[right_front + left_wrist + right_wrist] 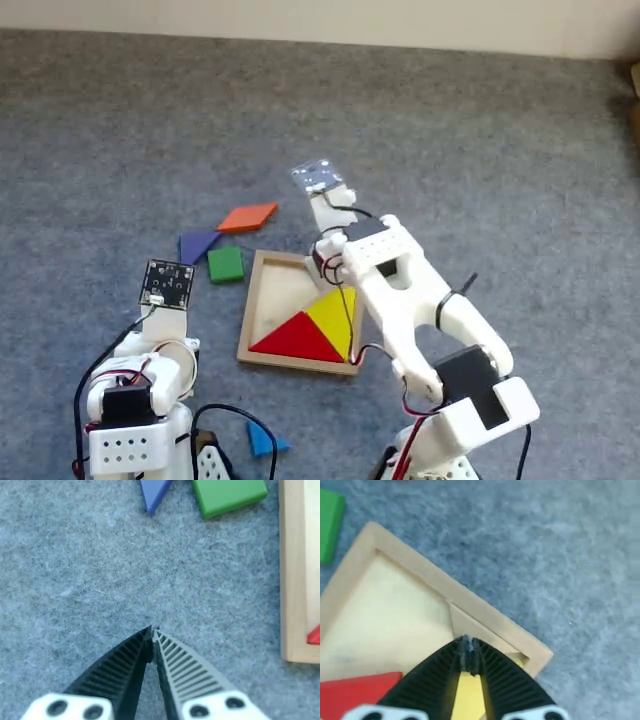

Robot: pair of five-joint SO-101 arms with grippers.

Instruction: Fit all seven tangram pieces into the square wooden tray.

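Tangram pieces are lying partly sorted: the square wooden tray (248,310) is sitting on the grey felt table (500,150), already holding the large red triangle (298,342) and the large yellow triangle (328,318). These two are meeting edge to edge along one side, leaving open floor for the others. The right tool (468,642) is hanging pinched shut and empty over the tray's corner above the yellow triangle, probably to press it home. The left tool (152,630), likewise closed on nothing, is hovering over bare felt near the green square (227,495) and the dark blue triangle (155,490), likely candidates for the next pick. The orange parallelogram (247,216) and the small light blue triangle (262,438) are waiting outside the tray.
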